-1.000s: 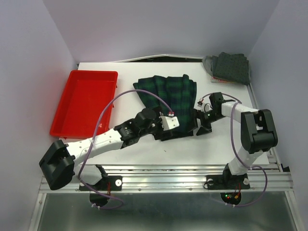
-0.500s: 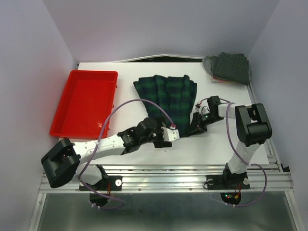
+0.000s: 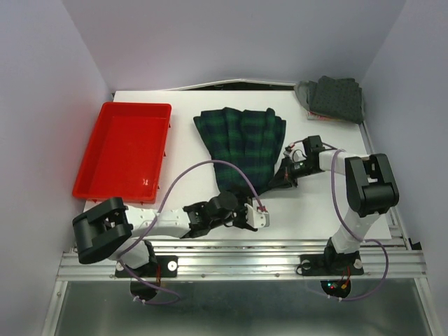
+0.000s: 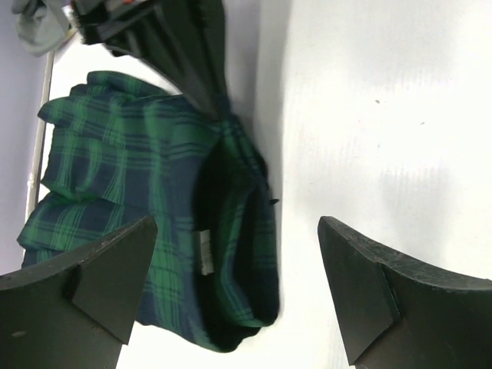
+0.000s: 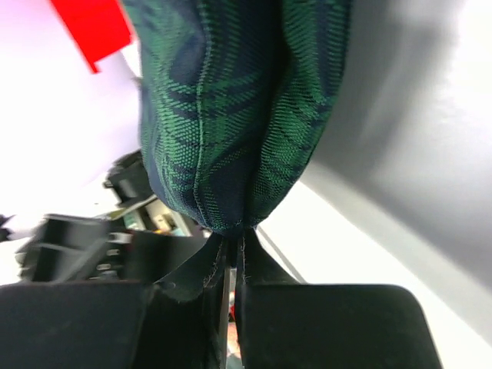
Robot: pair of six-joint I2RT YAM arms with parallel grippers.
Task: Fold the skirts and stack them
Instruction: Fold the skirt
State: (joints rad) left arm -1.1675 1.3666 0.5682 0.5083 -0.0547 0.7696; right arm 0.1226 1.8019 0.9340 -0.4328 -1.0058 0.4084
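Pulled back, the left pincer gapes; the right pincer clenches pleated plaid skirt

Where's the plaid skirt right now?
In the top view, the plaid skirt lies mid-table, right of the red tray, with its near right edge pinched by the right gripper.

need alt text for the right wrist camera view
The right claw is shut on a pinched fold of the plaid skirt, whose green and navy cloth fills the upper middle of the frame. A corner of the red tray shows at the upper left.
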